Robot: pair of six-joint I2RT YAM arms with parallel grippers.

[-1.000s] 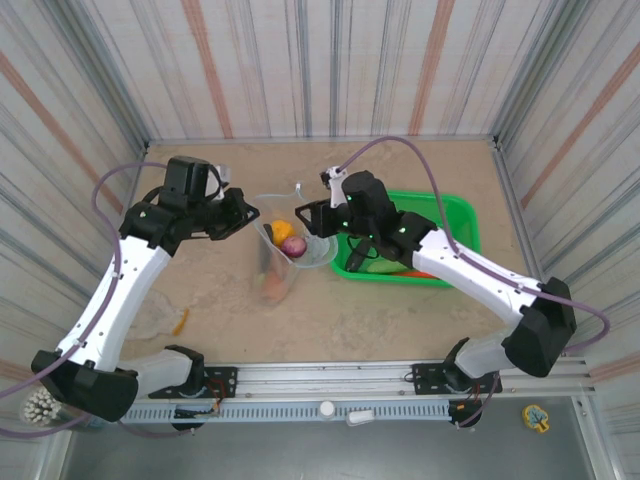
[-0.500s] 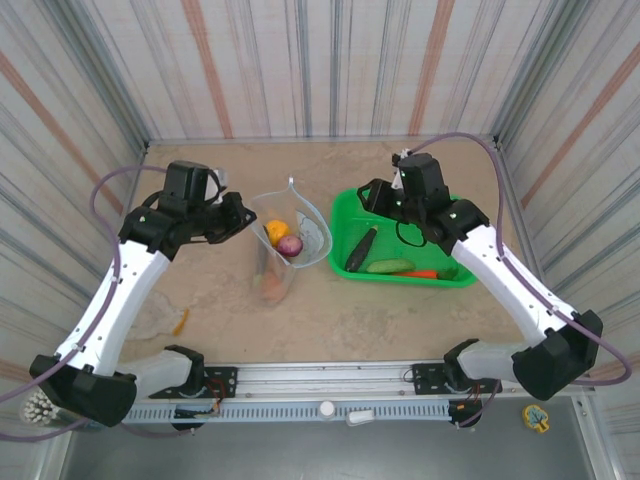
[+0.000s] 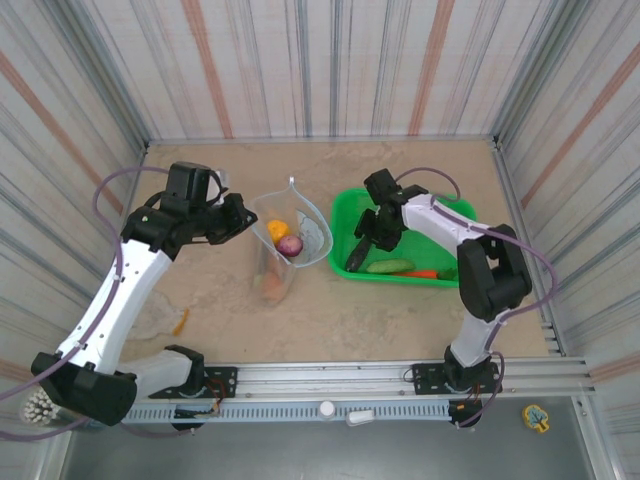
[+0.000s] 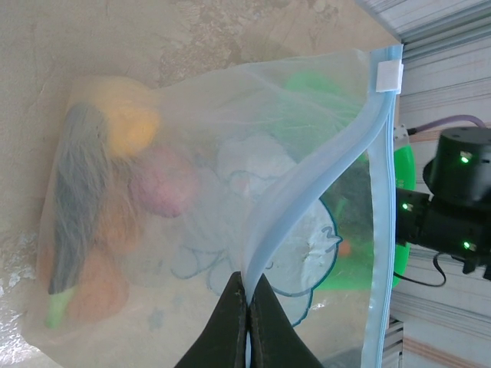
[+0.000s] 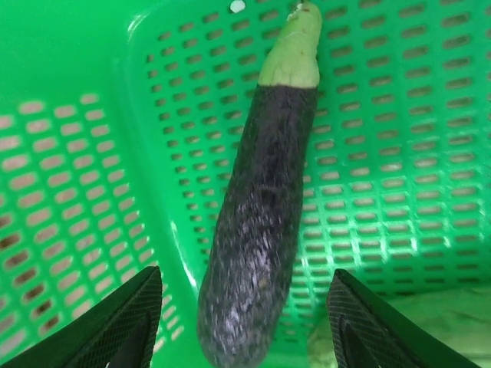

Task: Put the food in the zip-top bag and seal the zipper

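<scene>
Right pincer (image 5: pixel 242 322) gapes over the eggplant (image 5: pixel 261 207), stem pointing away from it; left pincer (image 4: pixel 248 307) pinches the bag's (image 4: pixel 192 230) zipper (image 4: pixel 307 199).

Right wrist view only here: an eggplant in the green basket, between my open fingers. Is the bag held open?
Observer: Yes; the left gripper is shut on the zipper, holding the zip-top bag mouth open.
Operator: What's inside it?
Observer: A yellow piece, a purple-pink ball, orange pieces and a dark green-tipped vegetable.
Operator: Anything else in my basket?
Observer: A cucumber and a carrot lie beside the eggplant.
</scene>
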